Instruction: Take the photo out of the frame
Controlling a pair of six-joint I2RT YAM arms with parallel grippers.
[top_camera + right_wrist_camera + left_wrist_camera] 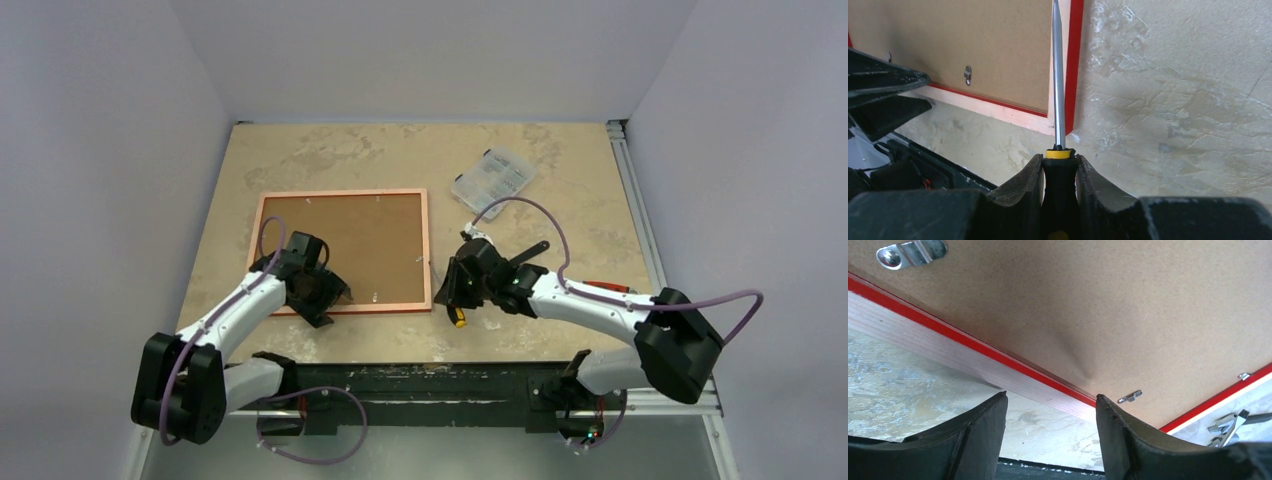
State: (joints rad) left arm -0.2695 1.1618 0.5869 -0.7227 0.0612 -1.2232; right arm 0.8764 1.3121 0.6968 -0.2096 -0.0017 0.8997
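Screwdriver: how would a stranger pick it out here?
On the marbled table lies a red frame, back up. At its right edge, the right gripper clamps the screwdriver. It alone has a black handle with yellow trim and a thin steel shaft.

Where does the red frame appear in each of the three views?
Top: frame left of centre, back up.
Left wrist: near rail crossing diagonally, upper left to lower right.
Right wrist: upper left, corner beside the screwdriver shaft.
Shared landmark: brown board inside the frame.

Lab booth: bare white walls [420,50]
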